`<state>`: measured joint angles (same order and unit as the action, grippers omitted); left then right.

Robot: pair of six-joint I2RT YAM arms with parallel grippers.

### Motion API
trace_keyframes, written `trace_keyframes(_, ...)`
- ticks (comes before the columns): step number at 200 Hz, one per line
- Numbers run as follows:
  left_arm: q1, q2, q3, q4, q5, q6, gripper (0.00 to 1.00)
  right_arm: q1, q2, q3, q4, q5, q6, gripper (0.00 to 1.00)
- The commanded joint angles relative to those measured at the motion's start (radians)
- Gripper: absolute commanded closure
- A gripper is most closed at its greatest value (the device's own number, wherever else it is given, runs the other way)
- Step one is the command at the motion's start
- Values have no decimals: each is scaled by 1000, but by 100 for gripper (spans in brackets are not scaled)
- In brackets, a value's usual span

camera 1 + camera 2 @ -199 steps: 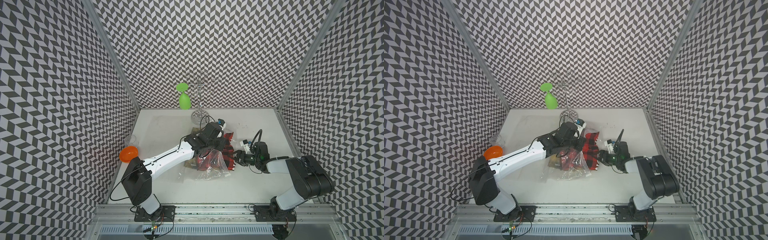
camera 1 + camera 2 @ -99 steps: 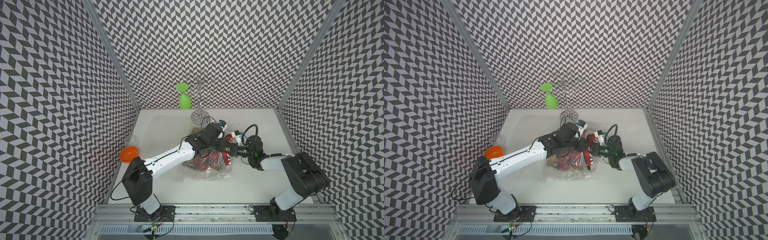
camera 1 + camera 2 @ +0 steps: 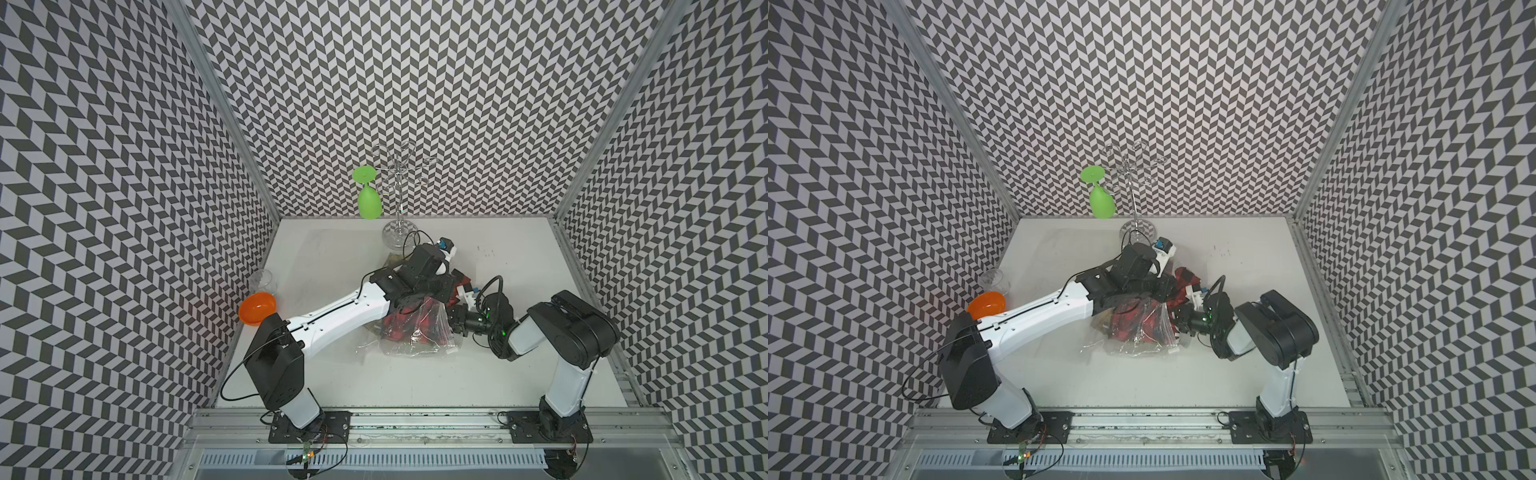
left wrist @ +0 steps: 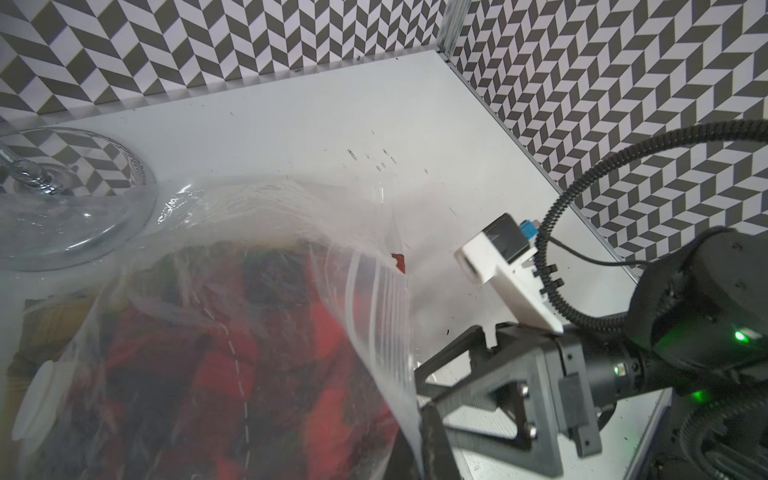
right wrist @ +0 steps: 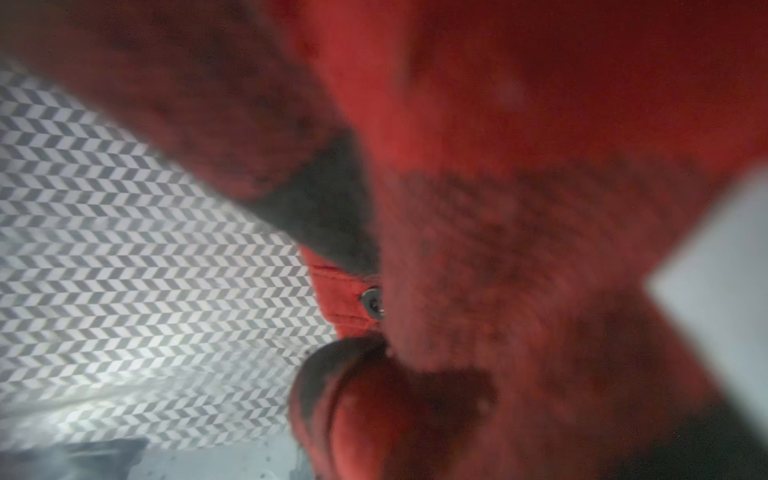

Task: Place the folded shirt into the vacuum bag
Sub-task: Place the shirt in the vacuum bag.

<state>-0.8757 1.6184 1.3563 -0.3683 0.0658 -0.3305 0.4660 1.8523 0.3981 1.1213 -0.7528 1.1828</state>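
The left claw (image 3: 444, 291), seemingly clamped on the vacuum bag (image 3: 411, 340), holds its mouth up for the shirt (image 5: 540, 208) just ahead of the right claw (image 3: 454, 323), whose grip cannot be told.

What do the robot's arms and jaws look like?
The left arm and right arm have white shells between bulky black joint housings. A thin black cable loops beside the left arm; a ribbed black cable reaches the right wrist's white camera mount, near a green light. The jaws are dark grey and angular.
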Motion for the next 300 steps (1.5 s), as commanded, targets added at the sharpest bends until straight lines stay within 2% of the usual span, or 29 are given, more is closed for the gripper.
trace_keyframes(1, -10, -40, 23, 72, 37, 17, 95, 7, -13, -11, -7, 47, -46, 75)
trace_keyframes(41, 11, -58, -28, 55, 7, 22, 95, -10, -190, 10, -147, 14, -102, 44)
trace_keyframes(56, 23, -74, -32, 52, 2, 26, 95, -50, -272, -10, -215, 0, -130, 36)
trace_keyframes(80, 29, -77, -26, 35, -6, 35, 95, -169, -364, -42, -409, -17, -241, 28)
trace_keyframes(101, 29, -74, -32, 41, 14, 25, 95, -270, -368, -34, -476, -49, -308, 24)
trace_keyframes(135, 20, -73, -22, 43, 37, 16, 95, -286, -289, 56, -434, -11, -319, 22)
trace_keyframes(167, 15, -68, -16, 43, 56, 15, 95, -251, -145, 135, -258, 27, -239, 26)
trace_keyframes(184, 14, -59, -13, 49, 71, 19, 95, -200, -73, 176, -166, 52, -215, 32)
trace_keyframes(195, 14, -52, -5, 49, 74, 25, 95, -168, -26, 200, -93, 34, -181, 42)
trace_keyframes(204, 14, -48, -1, 49, 77, 30, 95, -145, -9, 194, -2, 38, -138, 55)
trace_keyframes(220, 13, -40, 6, 51, 78, 39, 95, -109, -30, 190, 98, 45, -98, 71)
trace_keyframes(236, 13, -34, 15, 49, 90, 32, 95, -93, -101, 202, 66, 66, -124, 81)
trace_keyframes(259, 2, -31, 16, 59, 102, 24, 95, -93, -169, 233, 24, 106, -137, 88)
trace_keyframes(278, 0, -29, 15, 61, 103, 26, 95, -83, -125, 282, 1, 140, -95, 90)
trace_keyframes(300, 0, -41, 22, 60, 97, 22, 95, -55, -10, 365, -286, 262, -134, 91)
